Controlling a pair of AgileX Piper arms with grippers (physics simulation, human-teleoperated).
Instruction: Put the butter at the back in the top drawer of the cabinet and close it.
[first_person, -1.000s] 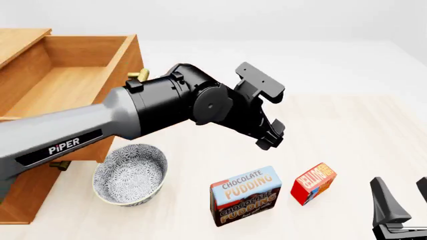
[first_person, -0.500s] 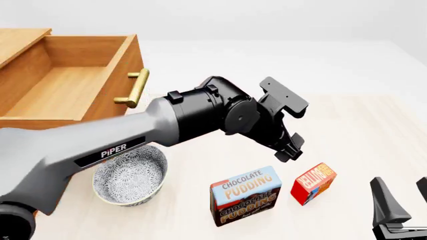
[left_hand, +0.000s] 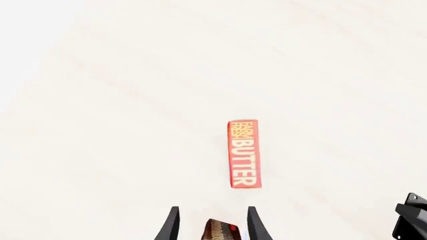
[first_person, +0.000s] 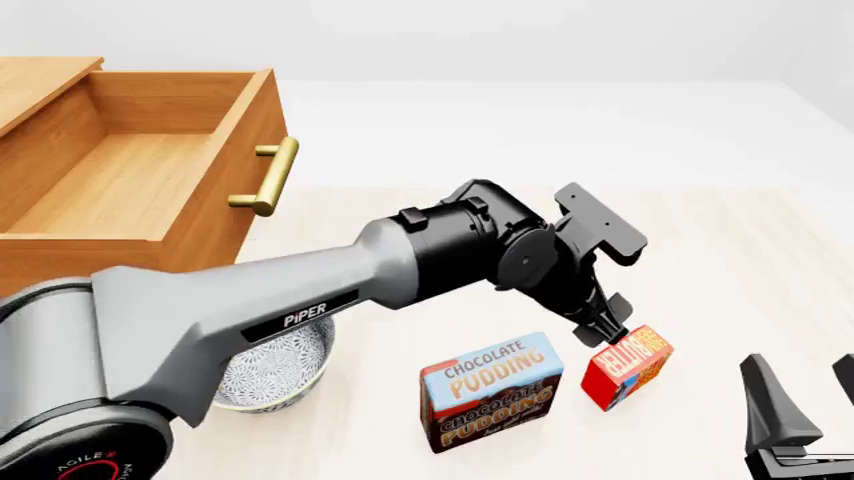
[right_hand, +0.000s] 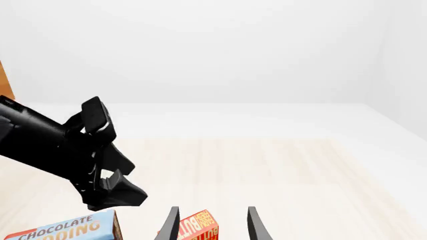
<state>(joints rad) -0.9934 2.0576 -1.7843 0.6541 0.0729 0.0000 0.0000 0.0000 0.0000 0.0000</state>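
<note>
Overhead, left hand (first_person: 607, 328) fingers apart just above butter (first_person: 627, 366); right hand (first_person: 801, 410) fingers apart, only its wrist view facing the butter end-on.

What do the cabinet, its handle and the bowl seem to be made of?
The cabinet looks like light-brown wood with a matte finish; faint grain lines show on its panels. The handle on the open top drawer looks like polished brass, going by its yellow metallic shine. The bowl seems to be glazed ceramic, pale with a fine dark pattern, though a render leaves this open.
</note>
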